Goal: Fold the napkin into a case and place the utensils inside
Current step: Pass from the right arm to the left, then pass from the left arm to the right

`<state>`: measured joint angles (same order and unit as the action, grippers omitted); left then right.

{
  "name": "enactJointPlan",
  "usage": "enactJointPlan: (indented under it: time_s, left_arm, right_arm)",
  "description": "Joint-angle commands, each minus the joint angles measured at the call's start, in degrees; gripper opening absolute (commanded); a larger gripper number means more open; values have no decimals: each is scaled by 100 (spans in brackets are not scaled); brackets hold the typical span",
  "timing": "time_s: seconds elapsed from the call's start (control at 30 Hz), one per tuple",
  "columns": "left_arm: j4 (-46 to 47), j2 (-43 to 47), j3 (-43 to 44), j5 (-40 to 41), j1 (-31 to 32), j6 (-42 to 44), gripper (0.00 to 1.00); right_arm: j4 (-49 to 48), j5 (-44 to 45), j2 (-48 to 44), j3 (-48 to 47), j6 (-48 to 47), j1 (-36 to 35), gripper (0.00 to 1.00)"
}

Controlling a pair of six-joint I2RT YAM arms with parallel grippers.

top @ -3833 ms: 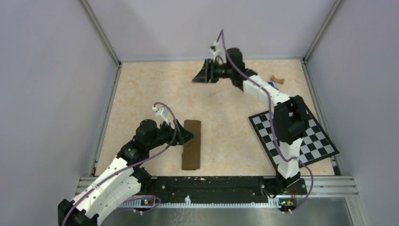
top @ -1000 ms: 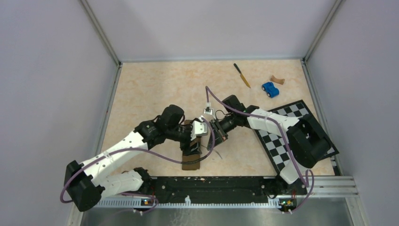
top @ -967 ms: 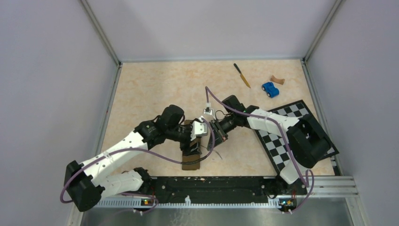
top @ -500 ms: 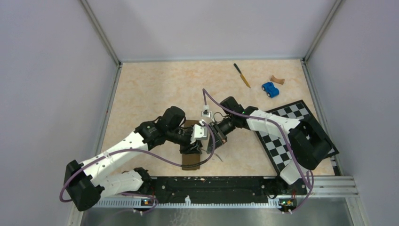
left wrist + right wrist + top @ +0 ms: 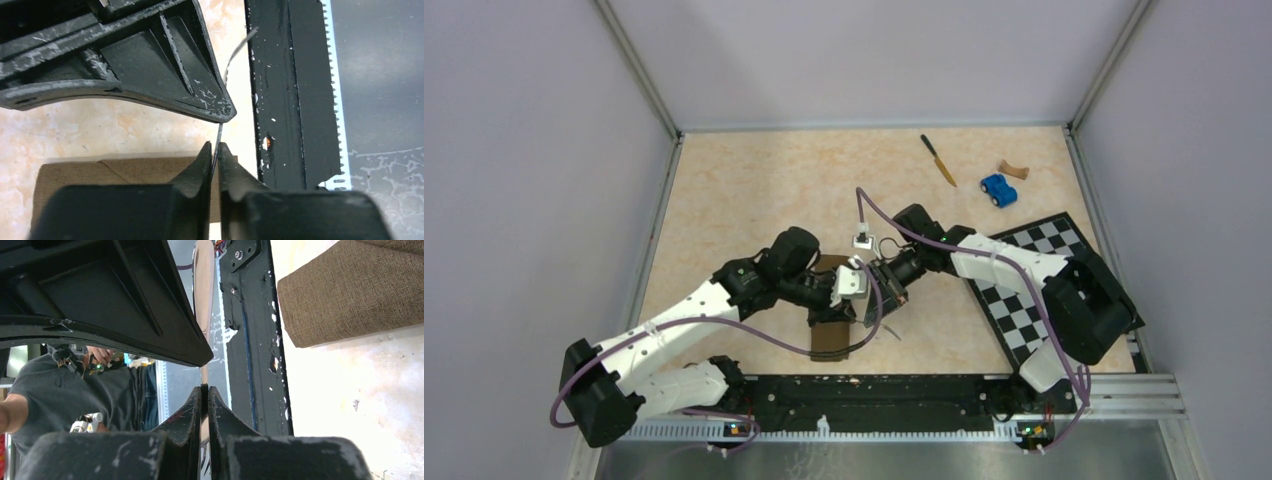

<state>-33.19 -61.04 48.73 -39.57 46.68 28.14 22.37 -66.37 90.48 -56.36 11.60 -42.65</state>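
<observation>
- Now pinching the thin fork (image 5: 202, 300) edge-on in the left claw (image 5: 213, 150), above the folded brown case (image 5: 829, 342) on the tabletop (image 5: 744, 190).
- Clamping the same fork in the closed right claw (image 5: 205, 390).
- Leaving the knife (image 5: 940, 160) far back, near the blue toy car (image 5: 998, 189).

The napkin (image 5: 350, 295) is seen as coarse, matt woven cloth. The fork (image 5: 202, 315) is shown as glossy metal. The left tool (image 5: 214, 152) is made of scuffed, matt black plastic. The tabletop (image 5: 75, 130) is finished smooth and mottled.
</observation>
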Motion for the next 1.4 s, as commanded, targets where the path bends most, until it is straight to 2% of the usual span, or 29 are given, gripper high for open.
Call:
enactJointPlan:
  time_s: [0.0, 0.03, 0.13, 0.27, 0.4, 0.6, 0.63, 0.7, 0.73, 0.77, 0.8, 0.87, 0.9, 0.97, 1.0, 1.03, 1.13, 1.23, 1.37]
  left_arm:
    - [137, 114, -105, -31, 48, -66, 5]
    - [142, 132, -123, 22, 51, -82, 0]
    - [305, 253, -264, 145, 49, -194, 0]
    - [751, 487, -512, 434, 45, -604, 0]
    - [1444, 586, -801, 911, 44, -1119, 0]
    - [1556, 36, -575, 1384, 27, -1187, 0]
    - [1641, -93, -540, 1645, 3, -1275, 0]
    - [1514, -425, -297, 1634, -118, -1353, 0]
    - [1489, -581, -199, 1664, -177, -1470, 0]
    - [1509, -703, -172, 1622, -266, -1552, 0]
    - [1539, -799, -171, 1517, -338, -1633, 0]
    - [1690, -889, -250, 1274, -487, -1830, 0]
    - [1783, -893, -316, 1172, -545, -1928, 0]
    - [1973, -841, -437, 1014, -744, -2236, 0]
    - [2145, -803, -501, 824, -895, -2436, 0]
    - [2331, -758, -580, 579, -1098, -2680, 0]
    - [3128, -535, -1026, -222, -1786, -3892, 0]
    - [4216, -415, -1437, -824, -2066, -4993, 0]
    - [5546, -335, -1946, -1031, -2147, -6191, 0]
  right_arm:
    - [-308, -207, -359, -225, 13, -67, 0]
    - [-336, -216, -371, -224, 36, -68, 0]
    - [-448, -224, -408, -239, 176, -63, 0]
    - [-1061, -120, -509, -137, 705, 73, 0]
    - [-2483, -413, -473, 363, 1741, 484, 0]
    - [-1681, -285, -331, 172, 1080, 490, 0]
    - [-1640, -91, -292, 156, 1096, 526, 0]
    - [-1446, 439, -110, 80, 1207, 782, 0]
    - [-1660, 715, -76, 155, 1510, 1031, 0]
    - [-2222, 785, -129, 419, 1970, 1352, 0]
    - [-2989, 821, -260, 709, 2445, 1651, 9]
    - [-4720, 851, -651, 1458, 3564, 2233, 33]
    - [-4953, 896, -797, 1574, 3688, 2411, 39]
    - [-4180, 1092, -934, 1349, 3061, 2533, 48]
    - [-3908, 1215, -996, 1284, 2777, 2529, 50]
    - [-4030, 1253, -1073, 1405, 2716, 2526, 51]
    - [-4834, 1283, -1216, 1796, 2830, 2522, 53]
    - [-5800, 1269, -1091, 2076, 3276, 2414, 51]
    - [-7479, 1474, -737, 2401, 4298, 2224, 48]
